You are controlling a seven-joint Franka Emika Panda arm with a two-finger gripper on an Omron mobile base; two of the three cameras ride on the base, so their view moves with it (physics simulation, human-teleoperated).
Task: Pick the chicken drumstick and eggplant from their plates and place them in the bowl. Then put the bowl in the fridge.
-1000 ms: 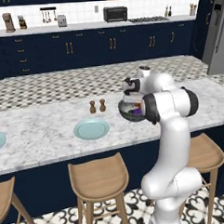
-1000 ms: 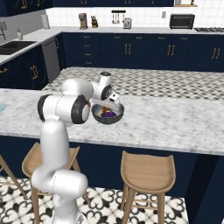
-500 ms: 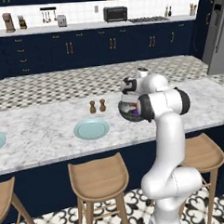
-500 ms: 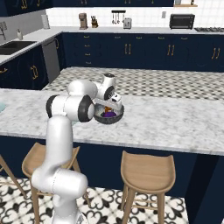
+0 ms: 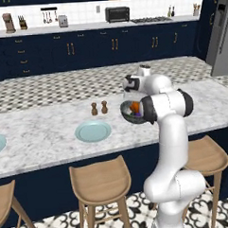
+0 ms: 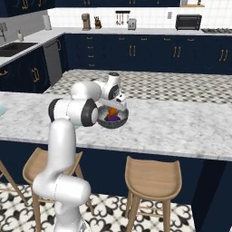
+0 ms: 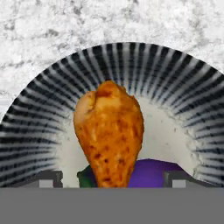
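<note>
Arm folding back over the tabletop (image 5: 46,133), elbow high, wrist pointing down into the bowl (image 7: 166,87). Gripper (image 7: 112,177) hanging just above the bowl, jaws spread wide, gripping nothing. Chicken drumstick (image 7: 109,131) lying inside the bowl, resting against the eggplant (image 7: 153,174) there.

No legible text or labels anywhere.
</note>
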